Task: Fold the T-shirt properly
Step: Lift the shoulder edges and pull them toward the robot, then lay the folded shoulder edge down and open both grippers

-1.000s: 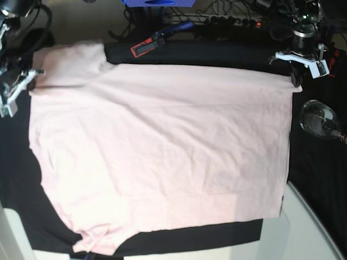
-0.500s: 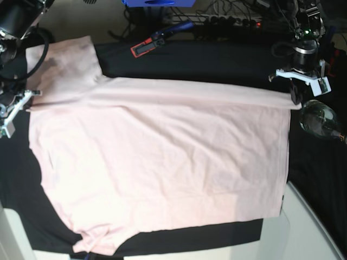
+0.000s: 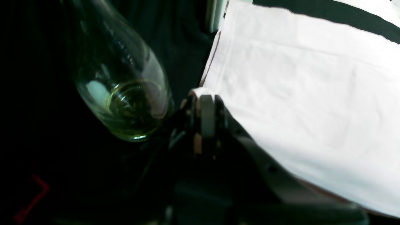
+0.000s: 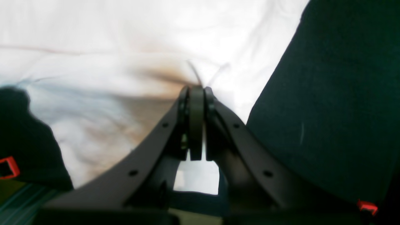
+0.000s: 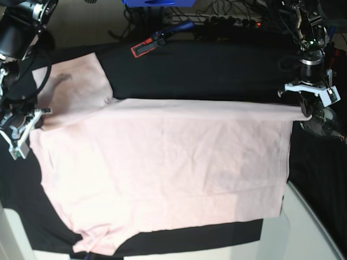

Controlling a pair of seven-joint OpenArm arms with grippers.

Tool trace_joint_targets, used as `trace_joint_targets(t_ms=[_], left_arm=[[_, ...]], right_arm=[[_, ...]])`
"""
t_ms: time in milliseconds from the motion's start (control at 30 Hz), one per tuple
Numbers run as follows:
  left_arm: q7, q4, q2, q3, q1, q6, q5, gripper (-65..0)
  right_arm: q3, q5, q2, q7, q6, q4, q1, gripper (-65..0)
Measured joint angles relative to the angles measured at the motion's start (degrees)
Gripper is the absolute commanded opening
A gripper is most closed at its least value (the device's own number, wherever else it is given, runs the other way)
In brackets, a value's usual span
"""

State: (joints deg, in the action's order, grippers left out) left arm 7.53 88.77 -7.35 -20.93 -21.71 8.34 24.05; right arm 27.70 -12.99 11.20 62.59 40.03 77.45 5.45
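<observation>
The pale pink T-shirt (image 5: 162, 162) lies spread, plain side up, on the black table cloth (image 5: 206, 70). Its far edge is lifted and drawn nearer, forming a long fold line across the shirt. My left gripper (image 5: 304, 112) is shut on the far right corner, and the left wrist view shows that gripper (image 3: 203, 100) pinching the hem of the T-shirt (image 3: 297, 78). My right gripper (image 5: 39, 115) is shut on the fabric at the left edge, below the sleeve (image 5: 70, 81). In the right wrist view the gripper (image 4: 195, 90) bites into bunched T-shirt cloth (image 4: 93, 37).
A clear glass bottle (image 5: 321, 122) stands right beside the left gripper, and in the left wrist view the bottle (image 3: 125, 93) nearly touches it. A red and black tool (image 5: 145, 49), a blue box (image 5: 157, 2) and cables sit at the back. The white table edge (image 5: 306, 227) shows at the lower right.
Both grippers have moved toward the near side, dragging the shirt's far edge with them. More black cloth is uncovered at the back. The left gripper has come close to the bottle.
</observation>
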Motion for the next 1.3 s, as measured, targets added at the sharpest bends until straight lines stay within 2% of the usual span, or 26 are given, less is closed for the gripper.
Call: trace_joint_targets(t_ms=[233,400,567,900,1300], left_arm=[[-0.24,-6.56,0.04,-0.74,4.92,0.20,-0.52,-65.0],[-0.15,-10.71,0.22,-0.72,9.20,0.00,-9.35,-65.0],[-0.44,-14.47,2.45,-0.83,13.62,0.11,-15.17,-65.0],[-0.76,-21.49,2.91,-0.85,16.61,-0.20,-16.31,-65.0],[-0.70,-21.55,2.69,-1.27,17.99,-0.39,-16.33,-65.0]], right_arm=[[-0.11,-0.13,1.79,-1.55,-0.11,-6.84,3.48,-64.7],[-5.11,-0.17,3.74,-4.11,-0.13,-10.78,5.64,-64.7],[-5.73,0.04,4.00,-6.23,-0.15,-16.20,7.69,-64.7],[-7.93,0.26,4.31,-7.91,-0.17,-18.86,9.94,-64.7],[-9.42,0.24,4.17,-10.38,-0.17,-19.69,11.69,-64.7]])
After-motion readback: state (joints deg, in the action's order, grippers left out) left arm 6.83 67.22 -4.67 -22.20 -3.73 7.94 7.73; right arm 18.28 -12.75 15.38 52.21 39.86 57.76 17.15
